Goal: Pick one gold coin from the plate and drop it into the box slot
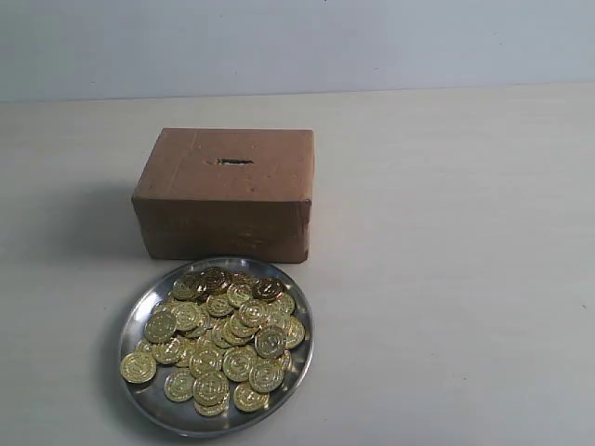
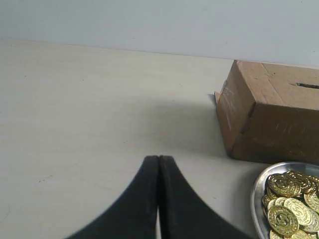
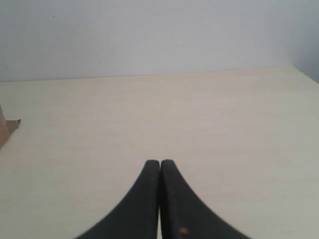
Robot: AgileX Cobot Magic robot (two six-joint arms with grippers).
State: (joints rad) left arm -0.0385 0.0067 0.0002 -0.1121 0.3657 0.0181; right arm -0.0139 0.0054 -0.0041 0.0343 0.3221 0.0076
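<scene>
Opening the clenched, empty left gripper (image 2: 158, 159) over the near-left round gold coin (image 1: 138, 367) would suit best; right gripper (image 3: 159, 163) is clenched too.

Glossy steel plate (image 1: 139, 321), shiny gold coins (image 1: 223, 348), matt scuffed cardboard box (image 1: 228, 200).

Light: soft, even, bright
Shadows: faint, from box (image 1: 223, 190) and plate (image 1: 147, 302) toward the left edge of the table (image 1: 465, 279)
Glare: mild on coins (image 1: 270, 342)
Focus: slightly soft

Pale table (image 1: 465, 279), brown cardboard box (image 1: 223, 200) standing on it, shiny steel plate (image 1: 139, 313) just in front of the box
</scene>
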